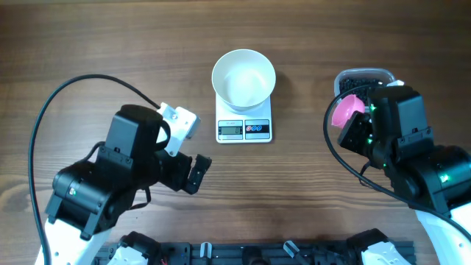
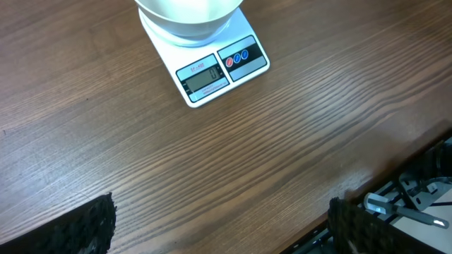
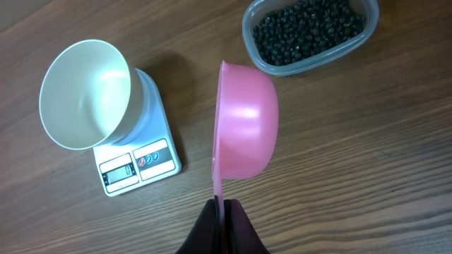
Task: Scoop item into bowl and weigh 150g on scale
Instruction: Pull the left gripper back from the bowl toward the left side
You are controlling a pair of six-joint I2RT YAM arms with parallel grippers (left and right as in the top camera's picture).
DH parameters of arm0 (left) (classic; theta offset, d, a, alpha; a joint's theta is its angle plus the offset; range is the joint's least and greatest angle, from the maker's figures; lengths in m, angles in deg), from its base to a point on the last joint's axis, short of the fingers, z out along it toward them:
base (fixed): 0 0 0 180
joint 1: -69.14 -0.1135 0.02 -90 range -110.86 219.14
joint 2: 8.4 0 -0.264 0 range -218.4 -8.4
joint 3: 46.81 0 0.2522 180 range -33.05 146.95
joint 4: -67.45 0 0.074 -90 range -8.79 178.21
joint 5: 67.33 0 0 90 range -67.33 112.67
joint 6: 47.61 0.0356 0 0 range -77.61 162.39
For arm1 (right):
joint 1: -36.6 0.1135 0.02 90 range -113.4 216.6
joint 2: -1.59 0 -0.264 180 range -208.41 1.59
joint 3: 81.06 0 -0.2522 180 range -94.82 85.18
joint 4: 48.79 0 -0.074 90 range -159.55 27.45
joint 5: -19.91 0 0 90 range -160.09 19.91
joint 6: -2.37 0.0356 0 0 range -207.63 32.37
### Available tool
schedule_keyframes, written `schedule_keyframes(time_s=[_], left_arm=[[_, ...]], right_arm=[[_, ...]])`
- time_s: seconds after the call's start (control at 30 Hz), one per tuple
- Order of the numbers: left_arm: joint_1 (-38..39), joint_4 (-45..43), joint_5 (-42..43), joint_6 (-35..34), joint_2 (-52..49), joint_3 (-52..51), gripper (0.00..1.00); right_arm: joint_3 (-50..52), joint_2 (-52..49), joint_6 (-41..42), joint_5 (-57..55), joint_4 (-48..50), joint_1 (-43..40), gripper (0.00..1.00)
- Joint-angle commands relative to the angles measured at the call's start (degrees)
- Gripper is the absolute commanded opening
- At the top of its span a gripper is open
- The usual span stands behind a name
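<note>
Right wrist view: looks straight along the pink scoop point(image 3: 244, 127), turned on edge, dome to the right, open face to the left, inside of the cup hidden from here.
Right gripper point(image 3: 223, 212): pinched tight on the scoop's thin handle.
Left gripper point(image 2: 220, 227): spread wide, holding nothing, high over the wooden table point(image 2: 296, 141), just short of the scale's front.
Item point(image 3: 307, 28): heaped dark in the clear tub point(image 3: 279, 68), ahead of the scoop and off to its right, near but apart.
Bowl point(image 1: 243, 77): upright on the scale point(image 1: 244, 129), white inside, no beans visible in it.
Scale display: lit, reading 0.
Key relation: tub on the right arm's side, just beyond the scoop's far end; bowl and scale across to the left, between the two arms.
Scoop axis: runs forward from the fingers, handle to cup, aimed between bowl and tub, closer to the tub.
Nearer arm: right, clearly; left well apart from the tub.
Step in hand: probably the approach for a load of beans, little or nothing weighed so far.
Next move calls for: likely a roll of the wrist to turn the open face toward the beans, then a dip forward and right into the tub.
Risk: beans rolling off the cup on the carry left; a knock to the bowl, shifting it on the scale.
</note>
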Motion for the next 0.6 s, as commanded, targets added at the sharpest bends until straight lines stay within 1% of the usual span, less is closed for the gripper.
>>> schedule_keyframes(time_s=[0.0,0.57], left_arm=[[-0.42,-0.15,1.31,1.44,-0.59,0.70,1.00],[-0.42,-2.36,1.31,1.44,-0.63,0.70,1.00]], right_arm=[[-1.20,0.59,-0.83,0.11,0.22,-0.24,0.04],[-1.20,0.59,-0.83,0.15,-0.24,-0.24,0.04]])
